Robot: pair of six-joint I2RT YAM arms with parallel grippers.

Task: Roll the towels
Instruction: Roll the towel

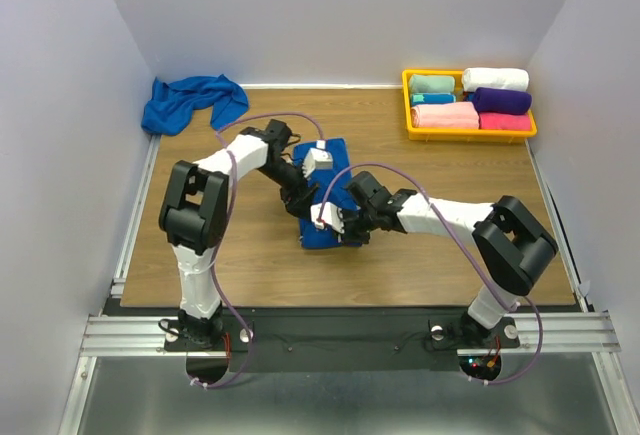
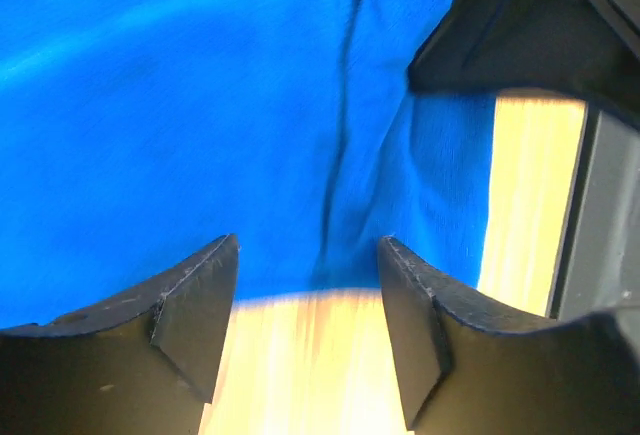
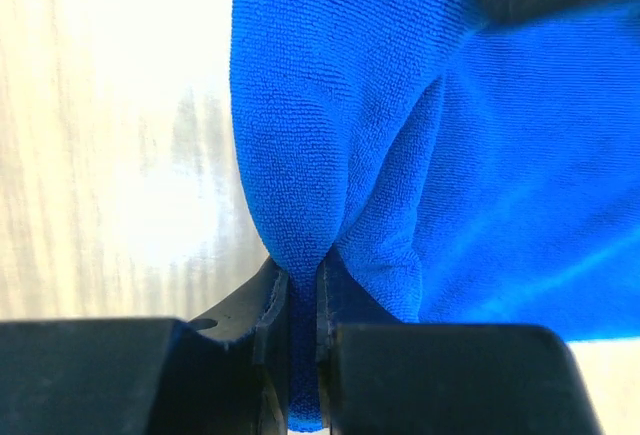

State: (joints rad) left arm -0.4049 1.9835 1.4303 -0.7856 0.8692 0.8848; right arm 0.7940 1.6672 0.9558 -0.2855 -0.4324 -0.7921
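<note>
Two blue towels lie on the wooden worktop (image 1: 440, 265). A yellow tray (image 1: 407, 105) sits in the back right corner. It holds rolled towels (image 1: 470, 100) in teal, white, pink and purple.

The flat towel (image 1: 316, 239) lies well to the left of the tray and closer to the arm bases than the tray is. Both arms reach over it.

The right tool (image 3: 302, 285) is almost closed. It pinches a fold of the flat towel between its two fingers, and the cloth rises up from the pinch in a soft ridge. This is at the end of the towel farthest from the tray.

The left tool (image 2: 305, 255) is wide open and holds nothing. Its two dark fingertips (image 2: 210, 275) sit right at one edge of the flat towel, with bare wood showing between them.

The crumpled towel (image 1: 190, 100) lies in a heap far to the left of the tray, by the back wall. Neither tool touches it.
</note>
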